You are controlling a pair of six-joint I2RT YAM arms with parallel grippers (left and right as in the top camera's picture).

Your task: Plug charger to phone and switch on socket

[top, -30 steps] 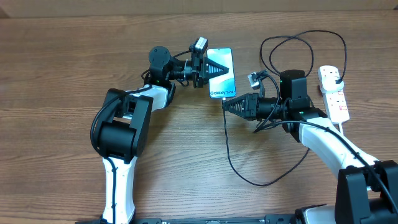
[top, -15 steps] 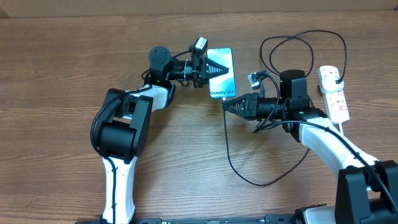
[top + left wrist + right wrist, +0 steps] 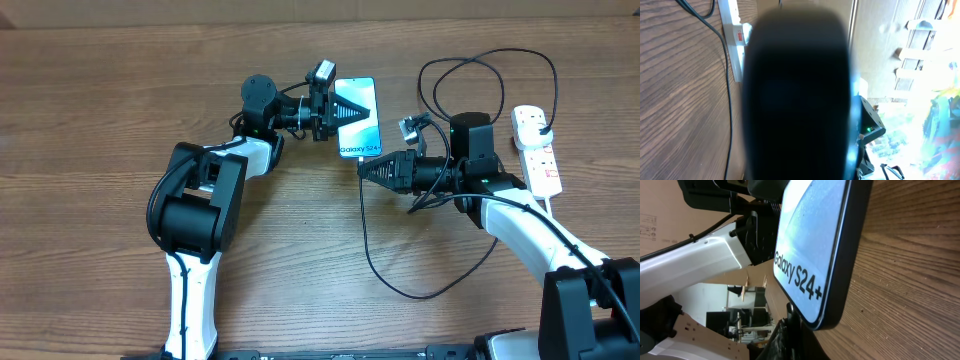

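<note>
The phone (image 3: 358,120) with a light-blue screen reading "Galaxy S24+" is tilted up off the table, held at its left edge by my left gripper (image 3: 334,110), which is shut on it. In the left wrist view its dark body (image 3: 797,95) fills the middle. My right gripper (image 3: 366,170) is shut on the charger's connector tip, which sits right at the phone's bottom edge (image 3: 812,255) in the right wrist view (image 3: 791,317). The black charger cable (image 3: 385,275) loops over the table and runs to the white socket strip (image 3: 538,155) at the right.
The cable makes a big loop (image 3: 490,60) behind my right arm and a second loop toward the front of the table. The socket's thick white cord (image 3: 553,205) runs toward the front right. The strip also shows in the left wrist view (image 3: 735,40).
My left gripper and the phone have shifted very slightly to the right. The right gripper and cable have not visibly moved.
</note>
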